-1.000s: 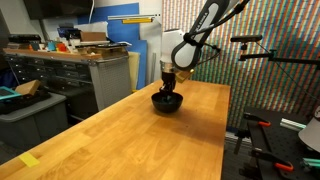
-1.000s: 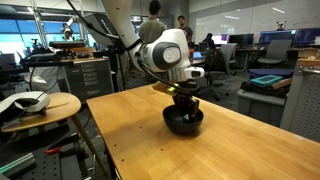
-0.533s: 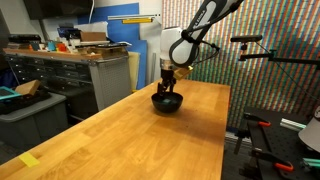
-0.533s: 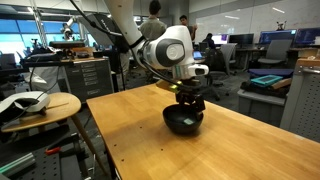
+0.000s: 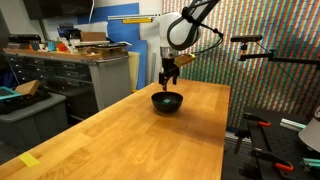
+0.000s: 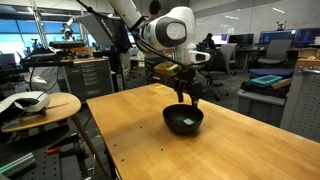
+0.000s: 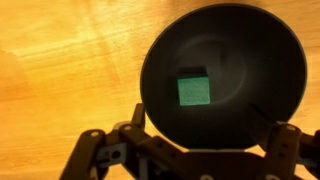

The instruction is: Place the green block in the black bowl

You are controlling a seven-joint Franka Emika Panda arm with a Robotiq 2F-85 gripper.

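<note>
The green block [image 7: 193,90] lies flat on the floor of the black bowl [image 7: 255,55], a little off its centre, in the wrist view. In both exterior views the bowl [image 5: 167,103] [image 6: 176,125] stands on the wooden table, and a speck of the block [image 6: 184,118] shows inside it. My gripper [image 5: 170,80] [image 6: 190,98] hangs straight above the bowl, clear of its rim. It is open with nothing between its fingers, which frame the bowl's lower edge in the wrist view, where the gripper [image 7: 200,125] points down.
The wooden table [image 5: 150,140] stretches toward the camera from the bowl. A grey cabinet [image 5: 95,75] stands beside its far corner. A round stool [image 6: 40,105] with a white object sits off the table's side. A stand with a dark arm [image 5: 262,50] rises beyond the table edge.
The gripper, shut low in the bowl a second ago, has opened, left the green block in the bowl and risen above the rim.
</note>
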